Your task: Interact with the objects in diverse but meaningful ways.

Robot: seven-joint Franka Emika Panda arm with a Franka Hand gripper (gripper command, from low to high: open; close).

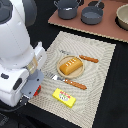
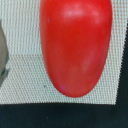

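Broadly, surface: a dark bench (image 1: 112, 95) carrying a striped placemat (image 1: 100, 60), pale and finely woven.
Placemat centre: a golden bread loaf (image 1: 70, 65) on a small round plate (image 1: 80, 71).
Beside the plate: an orange-handled utensil (image 1: 75, 83) towards the near edge, another (image 1: 89, 58) on the far side.
Near edge of placemat: a yellow butter block (image 1: 64, 97).
Far side: a brown board (image 1: 102, 27) holding a grey-blue two-handled pot (image 1: 68, 8) and a grey pan (image 1: 92, 14), close together; a pale bowl (image 1: 123, 16) at the exterior view's right.
Arm: white, filling the exterior view's left.
Wrist view: a red tomato (image 2: 75, 45) fills most of it, over the woven placemat.
Pincer: open.
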